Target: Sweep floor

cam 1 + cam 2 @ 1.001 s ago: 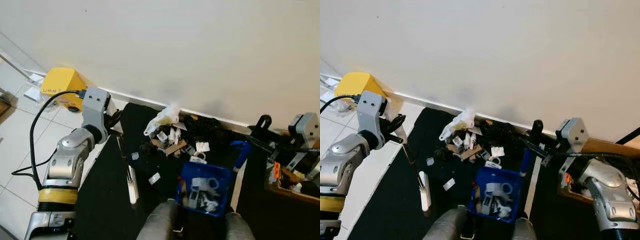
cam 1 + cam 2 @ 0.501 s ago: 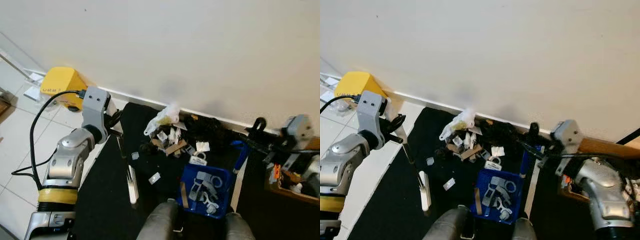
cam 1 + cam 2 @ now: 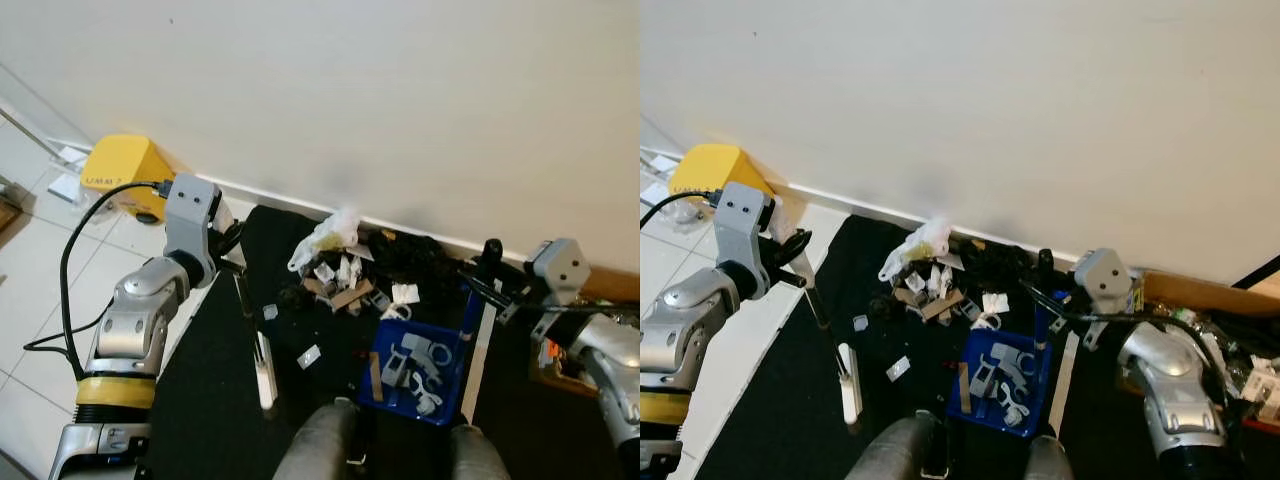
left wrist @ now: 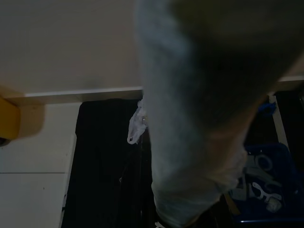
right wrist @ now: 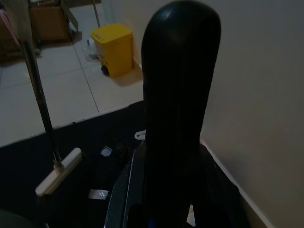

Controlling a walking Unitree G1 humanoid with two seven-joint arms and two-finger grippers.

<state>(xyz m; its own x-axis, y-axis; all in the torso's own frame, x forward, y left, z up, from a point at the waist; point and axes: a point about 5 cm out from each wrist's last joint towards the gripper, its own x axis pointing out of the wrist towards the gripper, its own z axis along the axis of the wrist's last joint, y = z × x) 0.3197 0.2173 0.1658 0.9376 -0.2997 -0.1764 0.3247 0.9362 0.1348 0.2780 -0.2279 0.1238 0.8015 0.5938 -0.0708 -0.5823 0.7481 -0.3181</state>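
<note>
My left gripper (image 3: 233, 260) is shut on the thick pale grip of a broom. Its white head (image 3: 265, 375) rests on the black mat (image 3: 210, 380). A heap of litter (image 3: 345, 280) lies against the wall, with a white plastic bag (image 3: 325, 235) at its top and dark scraps to its right. Two loose paper bits (image 3: 308, 355) lie between the broom head and the heap. A blue dustpan (image 3: 415, 365) holding several grey and white pieces sits just in front of the heap. My right gripper (image 3: 488, 272) is shut on the dustpan's black handle (image 3: 470, 312).
A yellow bin (image 3: 120, 170) stands by the wall on the pale tiles at the left. A white wall with a skirting board (image 3: 270, 195) closes off the far side. A box of clutter (image 3: 1240, 385) sits at the right. My own legs (image 3: 320, 445) show at the bottom.
My right arm has swung left, toward the litter heap, and the dustpan has turned and shifted with it. The left arm and the broom have stayed put.
</note>
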